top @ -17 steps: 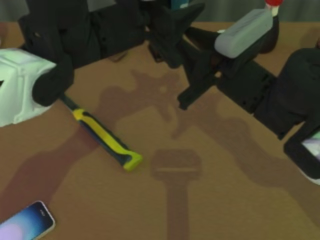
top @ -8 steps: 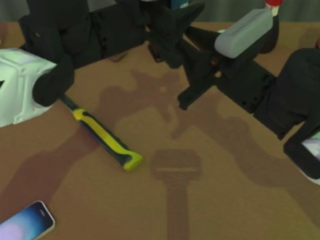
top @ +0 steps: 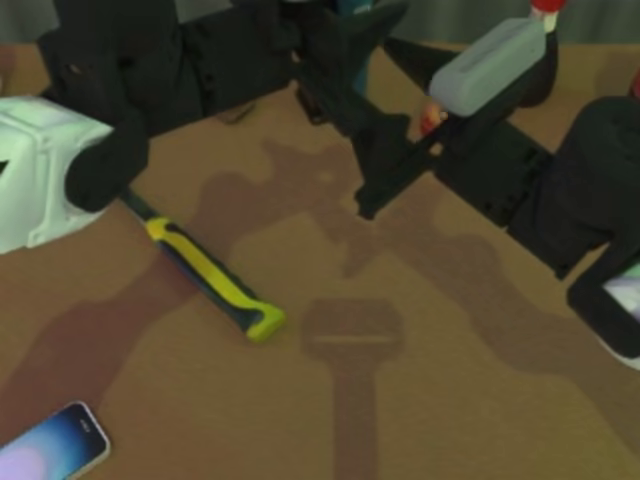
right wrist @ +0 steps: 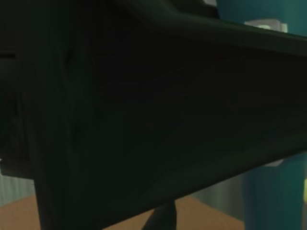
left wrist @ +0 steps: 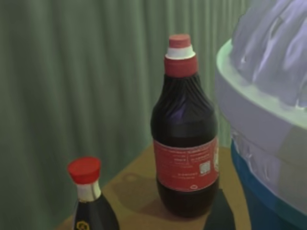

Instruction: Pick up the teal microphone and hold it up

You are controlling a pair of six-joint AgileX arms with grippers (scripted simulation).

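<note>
The teal-handled microphone with the white rounded head (left wrist: 268, 134) is off the brown wooden table (top: 450, 400) at far centre, close by the left gripper (top: 345, 60) and the right gripper (top: 368, 200) (neither grip can be told). By my judgement the hold-up step is in hand, and next only a steady hold is needed. One microphone, one yellow-and-dark-handled hammer (top: 205, 270), one smartphone (top: 55, 445), one dark red-labelled cola bottle (left wrist: 184, 139), one small red-capped sauce bottle (left wrist: 91, 201).

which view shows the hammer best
The top view: the hammer lies on the table's left half with its yellow-and-dark handle in plain sight; only its head end is covered. The left wrist view shows a cola bottle and no hammer. The right wrist view is dark.
</note>
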